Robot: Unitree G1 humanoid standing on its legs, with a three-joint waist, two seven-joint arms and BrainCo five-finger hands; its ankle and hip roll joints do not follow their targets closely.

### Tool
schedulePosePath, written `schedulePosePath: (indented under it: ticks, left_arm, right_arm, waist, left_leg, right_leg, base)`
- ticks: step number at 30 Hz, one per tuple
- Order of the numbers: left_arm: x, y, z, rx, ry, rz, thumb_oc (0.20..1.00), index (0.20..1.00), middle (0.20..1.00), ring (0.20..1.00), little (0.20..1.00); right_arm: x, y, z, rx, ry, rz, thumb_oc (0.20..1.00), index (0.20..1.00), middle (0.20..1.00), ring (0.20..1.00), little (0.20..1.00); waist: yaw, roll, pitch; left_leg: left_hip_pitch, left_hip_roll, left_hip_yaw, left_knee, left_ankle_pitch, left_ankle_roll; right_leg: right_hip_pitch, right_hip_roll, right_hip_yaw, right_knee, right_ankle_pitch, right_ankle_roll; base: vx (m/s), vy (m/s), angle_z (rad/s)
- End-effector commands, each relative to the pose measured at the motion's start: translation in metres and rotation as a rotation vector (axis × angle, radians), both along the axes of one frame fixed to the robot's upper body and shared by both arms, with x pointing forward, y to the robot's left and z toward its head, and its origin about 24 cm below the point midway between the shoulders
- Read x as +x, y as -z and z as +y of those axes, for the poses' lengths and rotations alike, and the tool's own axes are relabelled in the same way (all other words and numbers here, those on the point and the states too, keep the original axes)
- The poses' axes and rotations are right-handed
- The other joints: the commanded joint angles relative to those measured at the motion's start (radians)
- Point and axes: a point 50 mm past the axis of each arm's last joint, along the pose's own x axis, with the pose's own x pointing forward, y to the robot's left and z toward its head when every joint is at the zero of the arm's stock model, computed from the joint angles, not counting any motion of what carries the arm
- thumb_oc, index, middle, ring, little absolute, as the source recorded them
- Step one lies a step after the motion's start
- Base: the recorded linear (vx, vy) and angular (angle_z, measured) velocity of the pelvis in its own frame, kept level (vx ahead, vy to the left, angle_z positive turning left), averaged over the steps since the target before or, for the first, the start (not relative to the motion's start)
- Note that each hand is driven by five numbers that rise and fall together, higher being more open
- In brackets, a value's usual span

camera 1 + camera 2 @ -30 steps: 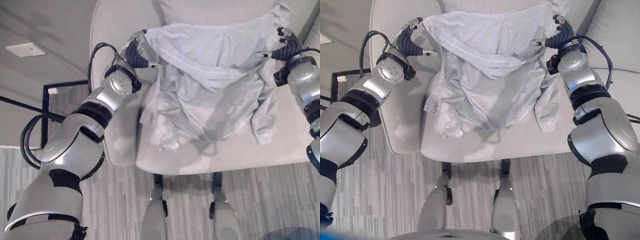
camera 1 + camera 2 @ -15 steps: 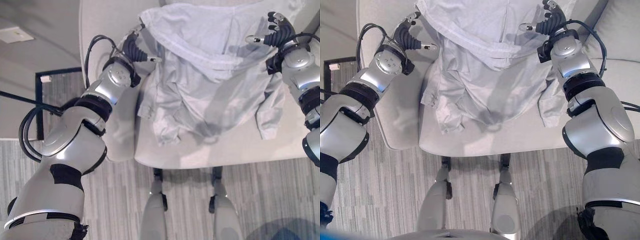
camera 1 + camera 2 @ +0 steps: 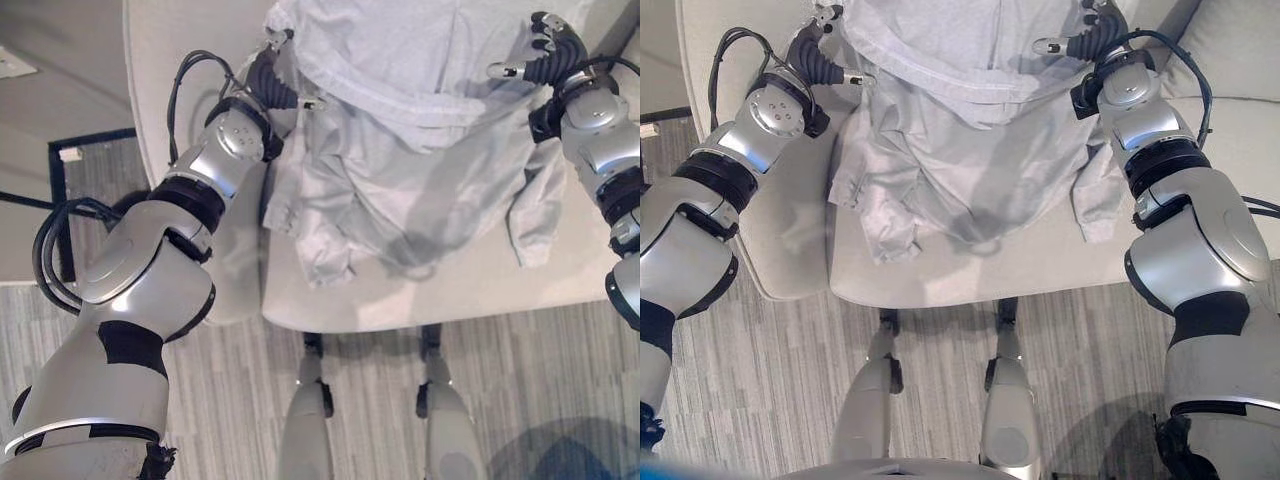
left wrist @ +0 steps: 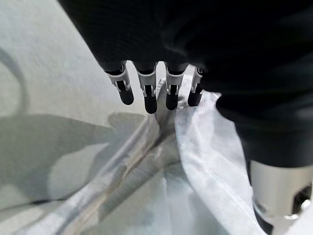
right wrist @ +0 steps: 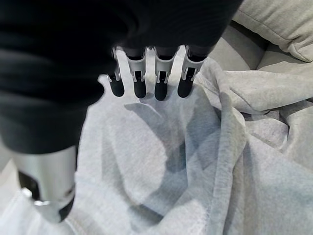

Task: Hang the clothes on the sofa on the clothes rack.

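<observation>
One pale grey sofa (image 3: 790, 230) takes up most of the floor space ahead of the robot, its seat cushion reaching toward the robot's side and one loose cushion (image 5: 274, 19) of the same grey tucked at the right end. Under it runs one stretch of grey striped carpet (image 3: 770, 380).

Across the seat lies a single garment, a light grey hoodie (image 3: 970, 150), spread wide with its hood edge forming a curved band near the top. One sleeve hangs crumpled on the left and the other droops on the right, both ending on the seat cushion.

Two hands are at the garment, one on each shoulder. The left hand (image 3: 272, 80) sits at the hoodie's left upper edge, fingers (image 4: 149, 95) spread and pointing straight at a gathered fold of the cloth, thumb out to the side. The right hand (image 3: 1095, 35) is at the right upper edge, its fingers (image 5: 161, 81) spread open above the fabric and the cloth loose beneath them, thumb likewise jutting sideways.
</observation>
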Motion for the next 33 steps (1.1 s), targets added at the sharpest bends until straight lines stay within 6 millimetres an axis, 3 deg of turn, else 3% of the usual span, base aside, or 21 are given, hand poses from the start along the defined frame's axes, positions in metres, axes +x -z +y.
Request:
schedulePosePath:
  ticks: [1,14,23,33]
  left_arm:
    - [-0.012,-0.061,0.013,-0.031,-0.033,-0.162,1.0,1.0,1.0,1.0,1.0]
    - [-0.015,-0.068,0.013,-0.033,-0.037,-0.198,1.0,1.0,1.0,1.0,1.0]
    - [-0.017,-0.073,0.013,-0.017,-0.032,-0.228,1.0,1.0,1.0,1.0,1.0]
    - [-0.016,-0.074,0.005,-0.021,-0.014,-0.222,1.0,1.0,1.0,1.0,1.0]
  right_arm:
    - [-0.016,-0.046,-0.018,-0.026,0.065,-0.175,1.0,1.0,1.0,1.0,1.0]
    - [-0.025,-0.036,-0.055,-0.044,0.177,-0.178,1.0,1.0,1.0,1.0,1.0]
    - [-0.032,-0.035,-0.062,-0.14,0.198,-0.205,1.0,1.0,1.0,1.0,1.0]
    - [-0.024,-0.04,-0.058,-0.14,0.236,-0.154,1.0,1.0,1.0,1.0,1.0]
  waist:
    - [0.008,0.0,0.017]
    - [-0.018,0.009,0.035]
    - [-0.025,0.012,0.043]
    - [-0.007,0.025,0.039]
  left_leg:
    - [0.032,-0.052,0.005,-0.001,-0.009,-0.038]
    - [0.047,-0.045,0.021,-0.001,-0.017,-0.034]
    - [0.045,-0.04,0.023,-0.001,-0.017,-0.034]
    - [0.043,-0.045,0.016,-0.001,-0.01,-0.035]
  right_leg:
    - [-0.018,0.029,0.031,0.011,-0.001,0.046]
    - [-0.016,0.028,0.049,0.011,0.0,0.047]
    - [-0.016,0.029,0.049,0.011,-0.002,0.044]
    - [-0.014,0.028,0.042,0.011,-0.001,0.04]
  base:
    - [-0.01,0.007,-0.08]
    - [-0.01,-0.005,-0.05]
    - [0.0,-0.004,-0.03]
    - [0.0,0.0,0.0]
